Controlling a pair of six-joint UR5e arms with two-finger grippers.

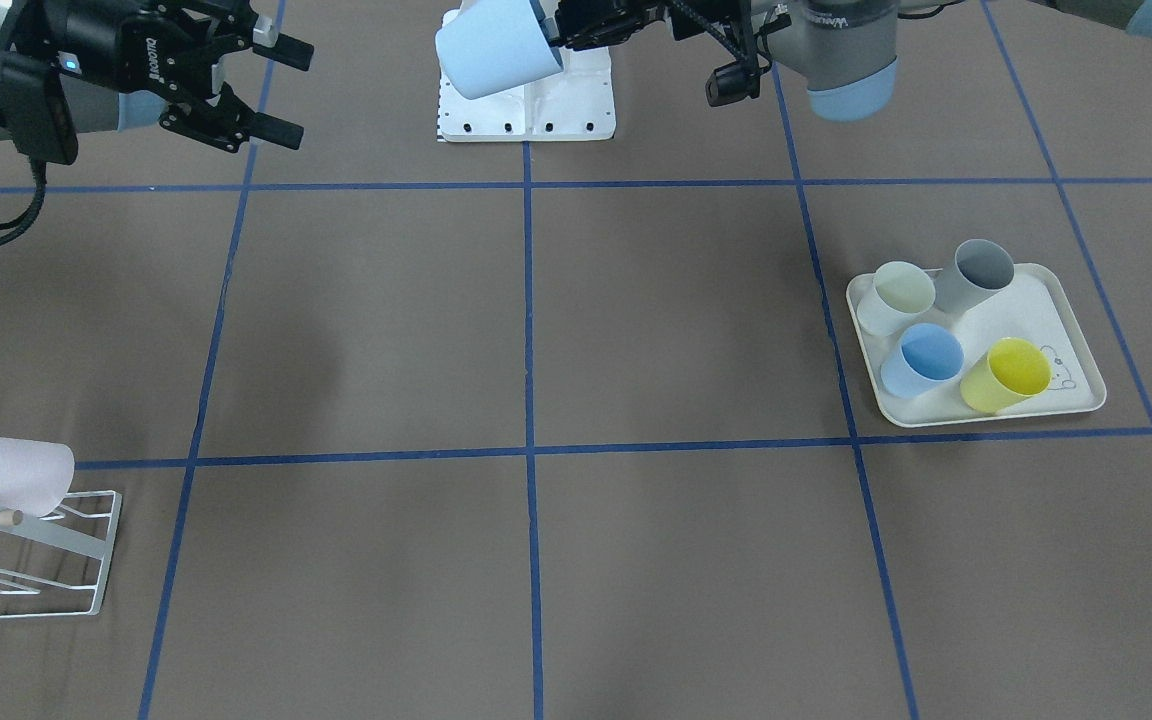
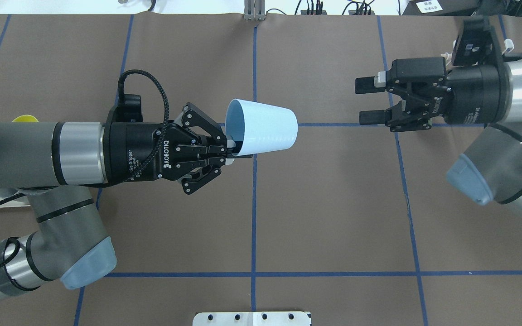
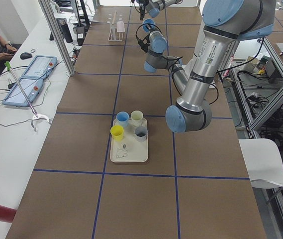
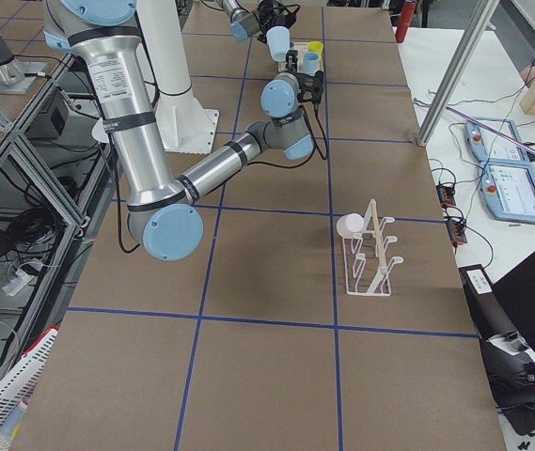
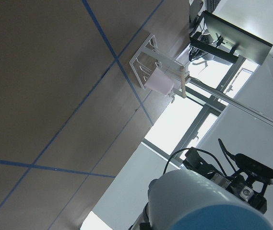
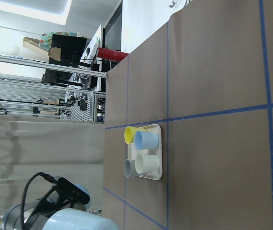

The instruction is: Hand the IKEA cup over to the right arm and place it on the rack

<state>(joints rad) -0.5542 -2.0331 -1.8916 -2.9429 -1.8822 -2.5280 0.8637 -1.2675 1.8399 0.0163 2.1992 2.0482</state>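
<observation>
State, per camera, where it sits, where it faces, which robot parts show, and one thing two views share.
Front-facing: across the table, facing the robot; left gripper clamps pale-blue plastic cup, right gripper open.
Overhead: behind the robot, looking down; both grippers.
Exterior left: table end; left arm nearest.
Exterior right: opposite end; right arm nearest.
Left wrist: faces white wire rack.
Right wrist: faces cream rectangular tray.
Shared: front-facing and overhead show the cup.

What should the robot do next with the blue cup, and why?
Probably the right gripper should glide toward the light blue cup. Its jaws stand open, with a gap between it and the cup, which the left gripper holds sideways by the rim, base pointing toward it.
</observation>
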